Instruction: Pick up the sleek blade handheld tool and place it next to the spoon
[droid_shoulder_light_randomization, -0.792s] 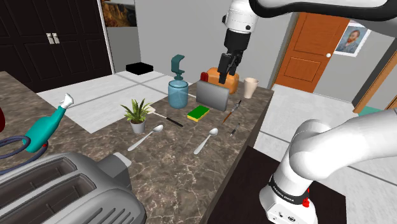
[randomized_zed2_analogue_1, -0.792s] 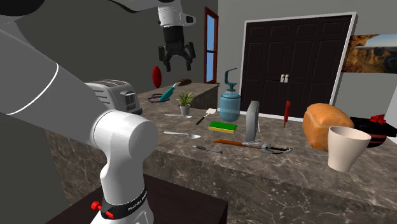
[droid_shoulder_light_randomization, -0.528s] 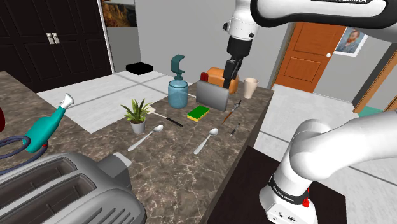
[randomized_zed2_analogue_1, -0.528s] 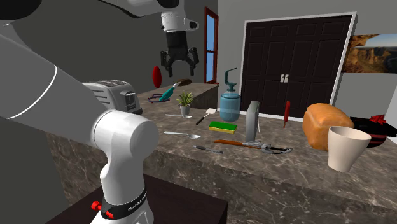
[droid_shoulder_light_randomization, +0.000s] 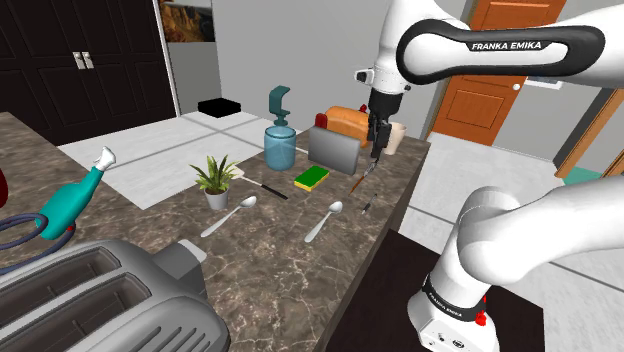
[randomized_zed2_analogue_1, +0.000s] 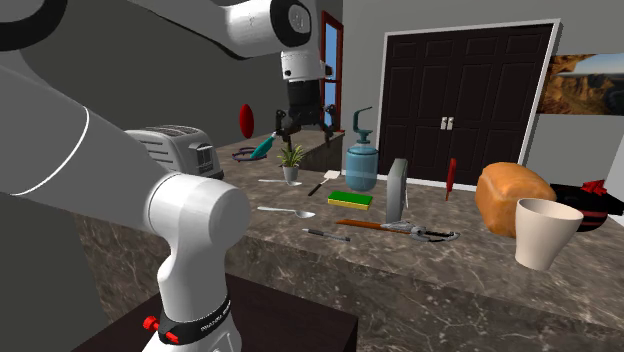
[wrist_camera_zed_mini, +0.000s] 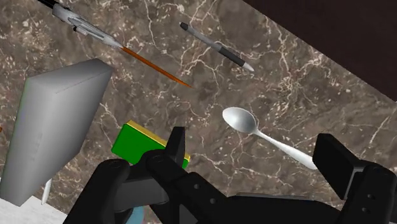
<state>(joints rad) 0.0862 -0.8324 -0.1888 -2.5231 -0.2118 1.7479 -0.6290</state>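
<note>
The gripper (droid_shoulder_light_randomization: 377, 142) hangs with fingers apart above the stone counter (droid_shoulder_light_randomization: 270, 262). Below it the orange-bladed knife (droid_shoulder_light_randomization: 359, 181) lies between the grey block (droid_shoulder_light_randomization: 333, 150) and the counter's edge. A pen (wrist_camera_zed_mini: 213, 43), a spoon (wrist_camera_zed_mini: 262, 129) and a green sponge (wrist_camera_zed_mini: 137, 142) lie near, apart.

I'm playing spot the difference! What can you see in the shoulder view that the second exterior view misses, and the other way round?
Extra in the shoulder view: the orange panelled door. Extra in the second exterior view: the red-framed opening with blue light. Both share the dark double doors, silver toaster, small green potted plant, blue soap bottle, slim orange-and-silver blade tool, and the open black gripper above the brown marbled counter.
</note>
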